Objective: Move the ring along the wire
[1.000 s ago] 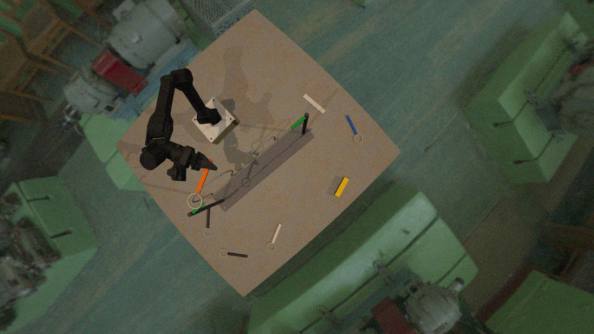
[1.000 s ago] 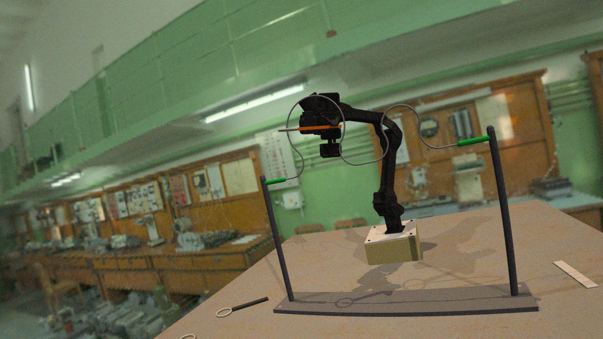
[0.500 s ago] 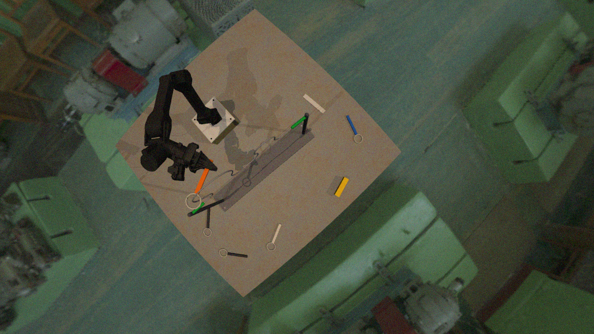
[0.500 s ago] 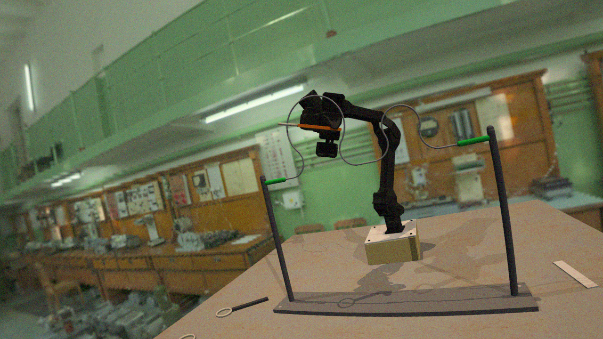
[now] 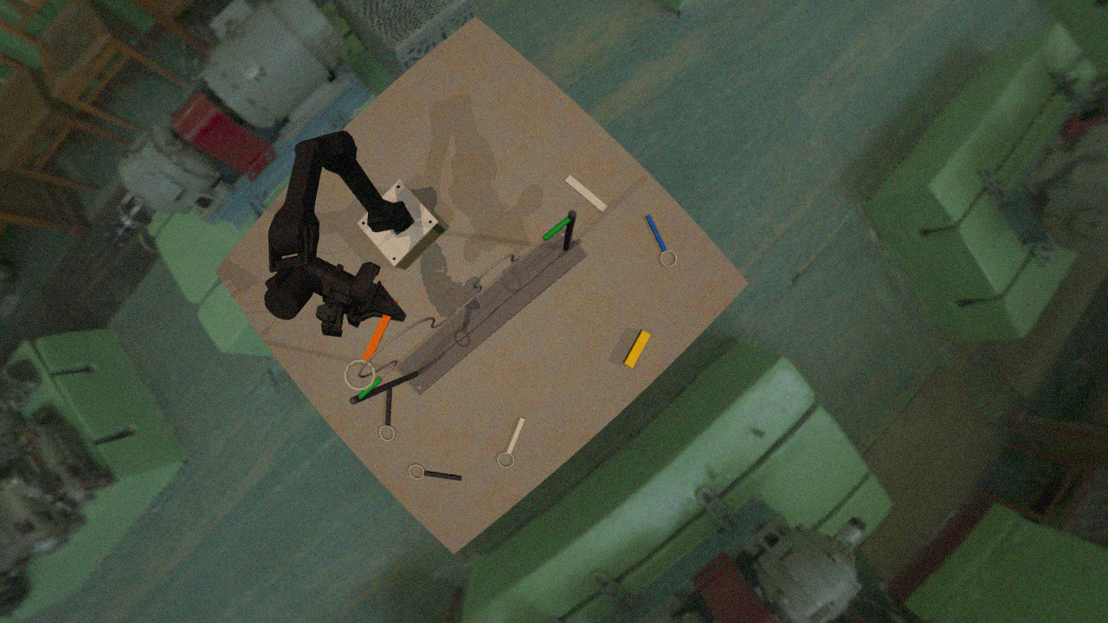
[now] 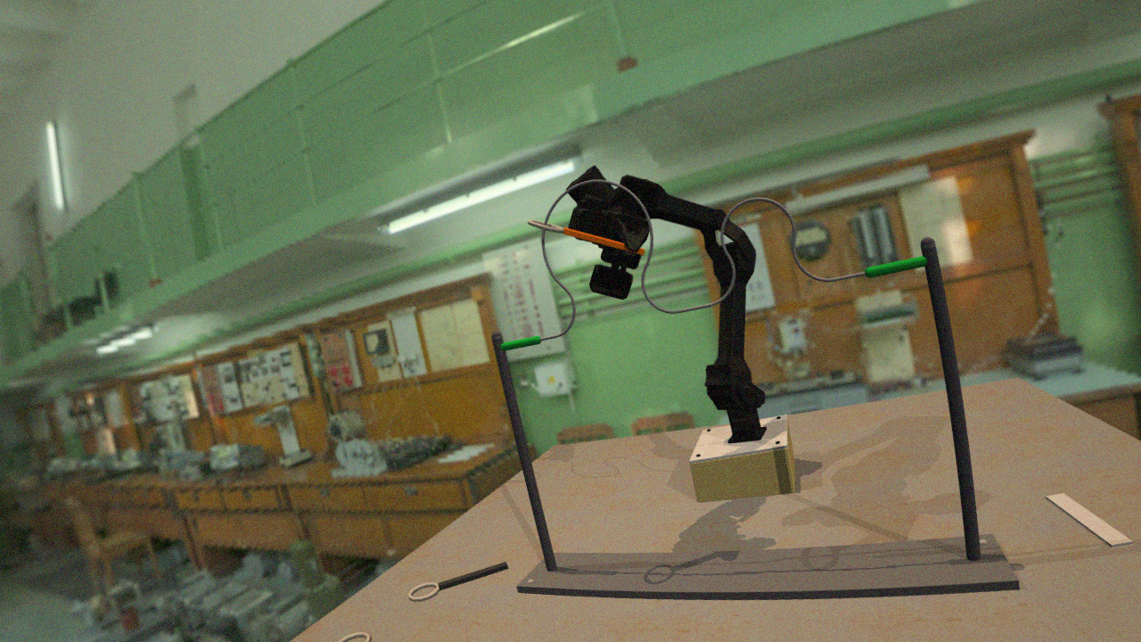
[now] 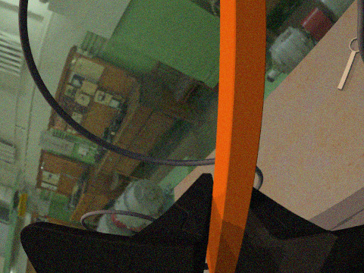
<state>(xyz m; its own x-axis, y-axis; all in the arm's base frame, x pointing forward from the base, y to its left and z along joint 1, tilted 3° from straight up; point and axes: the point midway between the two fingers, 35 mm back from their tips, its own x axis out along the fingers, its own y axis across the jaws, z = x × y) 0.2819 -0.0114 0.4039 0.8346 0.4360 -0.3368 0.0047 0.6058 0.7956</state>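
Note:
The orange handle point(image 5: 376, 336) point(image 6: 596, 237) point(image 7: 239, 114) is clamped at its end in my gripper point(image 5: 392, 311) point(image 6: 631, 244) point(image 7: 217, 183), which is shut on it. The handle lies almost level, high above the table. Its ring point(image 5: 359, 375) point(image 6: 543, 227) shows edge-on around the thin grey wire point(image 6: 558, 279), on the left side of the first big loop and above the left green part point(image 5: 369, 387) point(image 6: 522, 341). I cannot tell whether ring and wire touch. The other green part point(image 5: 556, 228) point(image 6: 895, 266) sits by the right post point(image 6: 949, 399).
The left post point(image 6: 522, 447) and right post stand on a grey base strip point(image 5: 503, 298) point(image 6: 766, 580). Loose on the table lie a blue-handled ring point(image 5: 656, 232), two black-handled rings point(image 5: 388, 407) point(image 5: 441, 474), a cream-handled ring point(image 5: 515, 435), a white bar point(image 5: 585, 192) point(image 6: 1088, 519) and a yellow block point(image 5: 637, 348). The arm's pedestal point(image 5: 400, 224) point(image 6: 742, 471) stands behind the wire.

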